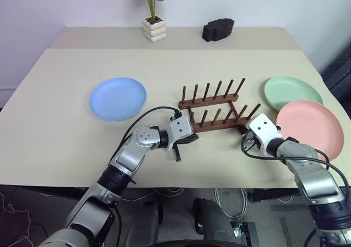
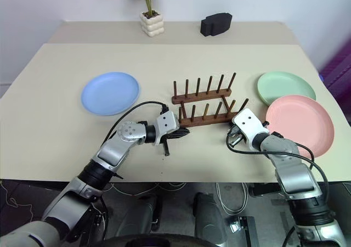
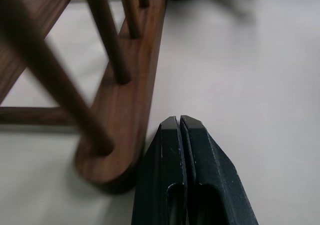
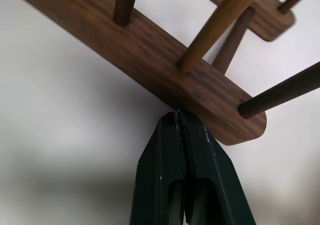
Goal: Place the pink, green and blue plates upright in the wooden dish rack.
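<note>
**A:** Where do your plates lie right now?

**B:** All three lie flat on the desk (image 1: 55, 121). Your blue plate (image 1: 118, 98) sits to the left of the wooden dish rack (image 1: 214, 111), well apart from it. The green plate (image 1: 290, 91) and the pink plate (image 1: 310, 128) are off to the right, the pink one nearer you and overlapping the green one's near edge. No plate stands between the pegs.

**A:** And the rack itself?

**B:** It stands about mid-desk, two rails with upright pegs. Behind it, at the far edge, you have a potted plant (image 1: 153, 16) and a black block (image 1: 218, 29).

**A:** How are your pincers placed?

**B:** Your left pincer (image 1: 188, 139) is at the left end of the near rail; its wrist view shows both fingers pressed together, tips just beside the rounded rail end, holding nothing. Your right pincer (image 4: 178, 116) is at the right end of the same rail, fingers likewise closed with nothing between them, and its tips meet the near edge of the rail.

**A:** So you have one pincer at each end?

**B:** Yes, the rack lies between them.
</note>
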Available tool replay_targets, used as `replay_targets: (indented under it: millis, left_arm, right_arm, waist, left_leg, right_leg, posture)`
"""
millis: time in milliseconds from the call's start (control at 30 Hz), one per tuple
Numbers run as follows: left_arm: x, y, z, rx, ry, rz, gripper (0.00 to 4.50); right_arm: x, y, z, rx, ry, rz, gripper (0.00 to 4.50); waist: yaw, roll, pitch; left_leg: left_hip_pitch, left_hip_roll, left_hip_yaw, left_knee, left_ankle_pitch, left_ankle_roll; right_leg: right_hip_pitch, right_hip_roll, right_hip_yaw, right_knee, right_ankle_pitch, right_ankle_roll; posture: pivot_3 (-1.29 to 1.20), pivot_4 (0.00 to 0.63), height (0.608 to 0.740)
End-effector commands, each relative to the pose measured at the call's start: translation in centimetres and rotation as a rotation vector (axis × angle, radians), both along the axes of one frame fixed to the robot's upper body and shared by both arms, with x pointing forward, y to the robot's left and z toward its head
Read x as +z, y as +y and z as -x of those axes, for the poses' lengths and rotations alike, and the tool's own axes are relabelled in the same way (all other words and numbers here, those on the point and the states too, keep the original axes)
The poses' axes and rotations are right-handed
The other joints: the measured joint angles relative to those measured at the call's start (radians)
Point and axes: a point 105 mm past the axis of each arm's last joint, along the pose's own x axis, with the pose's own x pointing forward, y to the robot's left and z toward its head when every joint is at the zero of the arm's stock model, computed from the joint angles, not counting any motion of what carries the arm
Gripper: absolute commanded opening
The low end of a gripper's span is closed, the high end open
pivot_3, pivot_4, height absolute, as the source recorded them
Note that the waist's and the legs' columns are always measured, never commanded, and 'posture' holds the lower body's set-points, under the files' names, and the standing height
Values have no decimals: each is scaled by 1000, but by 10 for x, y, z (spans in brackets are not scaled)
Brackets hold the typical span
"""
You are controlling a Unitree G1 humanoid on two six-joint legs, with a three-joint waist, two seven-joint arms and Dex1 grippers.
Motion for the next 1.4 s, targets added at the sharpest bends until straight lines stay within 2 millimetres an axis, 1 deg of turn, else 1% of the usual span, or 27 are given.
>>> replay_targets:
  millis: [33, 100, 233, 467, 533, 633, 700, 800, 933, 1000, 1067, 1100, 1167, 1200, 1233, 1267, 1300, 1333, 1400]
  left_arm:
    - [-5, 16, -18, 127, -9, -32, 49]
    - [-4, 17, -22, 150, -27, -32, 49]
    - [-1, 22, -38, 256, -50, -23, 49]
    - [1, 25, -50, 323, -73, -15, 49]
    - [0, 26, -51, 334, -66, -9, 49]
    - [0, 26, -52, 336, -68, -7, 49]
    - [0, 24, -48, 319, -69, -5, 49]
    - [5, 25, -45, 308, -62, 26, 49]
    - [23, 33, -30, 252, -46, 119, 49]
    - [31, 41, -17, 207, -45, 154, 49]
    - [41, 46, -1, 144, -18, 212, 49]
    - [44, 47, 7, 114, 3, 237, 16]
    - [46, 47, 14, 78, 24, 253, 0]
    - [44, 45, 16, 68, 25, 245, 0]
    - [42, 41, 17, 60, 22, 231, 0]
    - [40, 36, 19, 44, 25, 223, 0]
    - [39, 29, 22, 16, 31, 227, 0]
    - [40, 22, 26, -19, 34, 237, 0]
    - [42, 8, 32, -88, 47, 253, 0]
  right_arm:
    - [4, -1, -12, -23, -64, 34, 0]
    - [5, 0, -17, -26, -85, 37, 0]
    - [4, 8, -29, -16, -112, 33, 0]
    - [0, 16, -39, -13, -144, 44, 0]
    - [1, 18, -40, -12, -154, 41, 0]
    - [1, 20, -40, -9, -162, 37, 0]
    - [2, 21, -39, 4, -167, 42, 0]
    - [9, 27, -33, 68, -191, 45, 0]
    - [22, 37, -8, 243, -198, 51, 0]
    - [29, 30, 5, 287, -160, 49, 0]
    - [42, 12, 13, 258, -117, 23, 0]
    - [50, 3, 16, 229, -108, 7, 245]
    - [63, -3, 25, 219, -99, -35, 750]
    - [71, -3, 30, 219, -103, -67, 1252]
    - [80, -6, 33, 199, -123, -97, 1662]
    - [89, -10, 35, 167, -145, -122, 2234]
    - [94, -15, 36, 129, -162, -126, 2619]
    - [97, -22, 37, 89, -173, -115, 3239]
    - [93, -37, 41, 0, -158, -76, 4271]
  waist:
    - [0, 0, 0]
    - [-2, 0, 0]
    - [-2, 0, 0]
    - [-9, 0, 0]
    - [-10, 0, 0]
    - [-14, 0, 0]
    - [-19, 0, 0]
    - [-21, 0, 0]
    - [-24, 0, 0]
    - [-23, 1, 1]
    - [-22, 1, 1]
    - [-21, 1, 1]
    - [-16, 1, 2]
    - [-14, 1, 1]
    - [-11, 0, 1]
    - [-6, 1, 1]
    - [-4, 0, 1]
    - [-1, 0, 1]
    - [4, 0, 1]
  left_leg:
    - [0, 0, 0, 0, 0, 0]
    - [1, 0, 0, 0, 0, 0]
    - [2, 0, 0, 0, 0, 0]
    - [7, 0, 1, -2, 0, 0]
    - [10, 0, 1, -3, 0, 0]
    - [11, 0, 0, -4, 0, 0]
    - [11, 0, 0, -4, 0, 0]
    - [11, 0, 0, -4, 0, 0]
    - [11, 0, 0, -6, -1, 1]
    - [10, 0, 0, -6, -1, 1]
    - [10, 1, 0, -6, -1, 1]
    - [9, 1, 0, -6, -1, 1]
    - [9, 3, 0, -5, -1, 1]
    - [9, 3, -1, -4, -1, 1]
    - [10, 3, -1, -4, -1, 1]
    - [10, 3, -1, -4, -1, 1]
    - [10, 2, 0, -4, -1, 1]
    - [9, 2, 0, -4, -1, 1]
    - [9, 2, 0, -4, -1, 1]
  right_leg:
    - [0, 0, 0, 0, 0, 0]
    - [1, 0, 0, 0, 0, 0]
    - [2, 0, 0, 0, 0, 0]
    - [6, 0, 0, 0, 1, 0]
    - [9, 0, 0, 0, -1, 2]
    - [10, 0, 0, 0, -1, 2]
    - [10, 0, 0, 0, -1, 2]
    - [10, 0, 0, 0, 0, 1]
    - [9, 0, 0, 0, 0, 2]
    - [8, 0, 0, 0, 0, 3]
    - [8, 0, 0, 0, -1, 2]
    - [8, 0, 0, 0, -1, 1]
    - [8, -1, 0, -1, -1, 1]
    - [9, -1, 0, -1, -2, 1]
    - [9, -1, 0, -1, -2, 1]
    - [9, -1, 0, -2, -3, 2]
    - [9, -1, 0, -2, -4, 3]
    - [9, -1, 0, -2, -4, 3]
    - [9, -2, 0, -3, -4, 3]
  posture:
    - [0, 150, 736]
    - [0, 150, 736]
    - [0, 150, 736]
    - [0, 150, 736]
    - [0, 150, 736]
    - [0, 150, 736]
    - [0, 150, 736]
    - [0, 150, 736]
    - [0, 150, 736]
    - [0, 150, 736]
    - [0, 150, 736]
    - [0, 150, 736]
    - [0, 150, 736]
    - [0, 150, 736]
    - [0, 150, 736]
    - [0, 150, 736]
    - [0, 150, 736]
    - [0, 150, 736]
    - [0, 150, 736]
